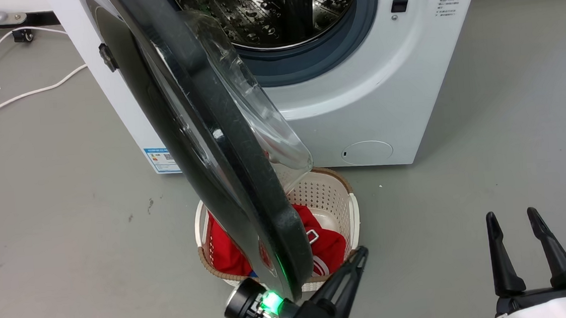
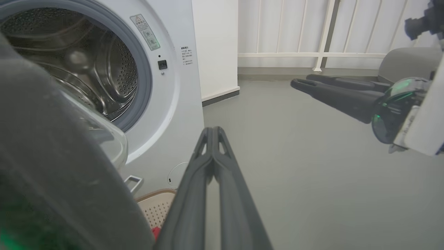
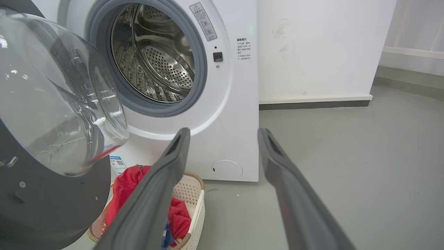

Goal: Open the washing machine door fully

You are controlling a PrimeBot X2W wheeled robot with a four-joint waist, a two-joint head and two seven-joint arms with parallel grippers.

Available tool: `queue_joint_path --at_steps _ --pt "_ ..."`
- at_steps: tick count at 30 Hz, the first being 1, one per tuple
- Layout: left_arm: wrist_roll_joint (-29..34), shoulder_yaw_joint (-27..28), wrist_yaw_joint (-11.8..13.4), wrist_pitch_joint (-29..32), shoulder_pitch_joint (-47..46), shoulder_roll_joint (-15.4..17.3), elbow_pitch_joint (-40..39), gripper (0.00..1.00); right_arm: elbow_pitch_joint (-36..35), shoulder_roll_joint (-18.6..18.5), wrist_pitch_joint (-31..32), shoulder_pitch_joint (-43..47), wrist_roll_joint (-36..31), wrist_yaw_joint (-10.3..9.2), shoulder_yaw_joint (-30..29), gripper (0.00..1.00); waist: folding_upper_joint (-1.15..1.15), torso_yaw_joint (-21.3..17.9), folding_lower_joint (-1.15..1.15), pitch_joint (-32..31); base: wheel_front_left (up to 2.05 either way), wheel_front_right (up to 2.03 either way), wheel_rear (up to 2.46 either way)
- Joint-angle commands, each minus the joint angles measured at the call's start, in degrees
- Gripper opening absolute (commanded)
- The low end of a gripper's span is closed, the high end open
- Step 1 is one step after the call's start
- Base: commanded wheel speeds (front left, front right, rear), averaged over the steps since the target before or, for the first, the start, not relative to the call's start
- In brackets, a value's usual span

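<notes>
The washing machine door (image 1: pixel 210 134) stands swung out from the white machine (image 1: pixel 408 83), its black ring edge-on and its clear glass bowl (image 3: pixel 52 97) bulging toward the steel drum (image 3: pixel 156 59). My left gripper (image 1: pixel 360 254) is shut with nothing in it, just right of the door's free edge (image 2: pixel 52 180), near its lower rim. The right gripper (image 1: pixel 512 219) hangs open over bare floor further right, apart from the door, and it also shows in the left wrist view as the right gripper (image 2: pixel 301 81).
A cream laundry basket (image 1: pixel 350 209) with red clothes (image 3: pixel 128 184) sits on the floor under the open door, in front of the machine. White cables (image 1: pixel 15 96) trail on the floor at the far left. A white wall (image 3: pixel 322 45) stands right of the machine.
</notes>
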Motion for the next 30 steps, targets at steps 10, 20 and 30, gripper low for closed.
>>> queue_joint_path --at_steps 10,20,30 --pt "-0.50 5.00 2.22 -0.14 0.63 0.21 0.55 0.00 0.97 0.17 -0.12 0.04 -0.42 0.01 -0.02 1.00 0.00 1.68 0.00 -0.80 0.00 0.00 0.00" --pt "-0.30 9.20 3.64 -0.08 3.40 1.59 -1.11 0.00 1.20 0.16 -0.12 1.32 -0.03 0.01 0.02 1.00 0.00 4.49 0.00 -1.86 0.00 0.00 0.00" --pt "-0.90 12.94 5.33 0.02 6.83 2.03 -2.37 0.00 1.66 0.16 -0.12 2.46 0.02 0.01 -0.47 1.00 0.00 7.97 0.00 -2.14 0.00 0.00 0.00"
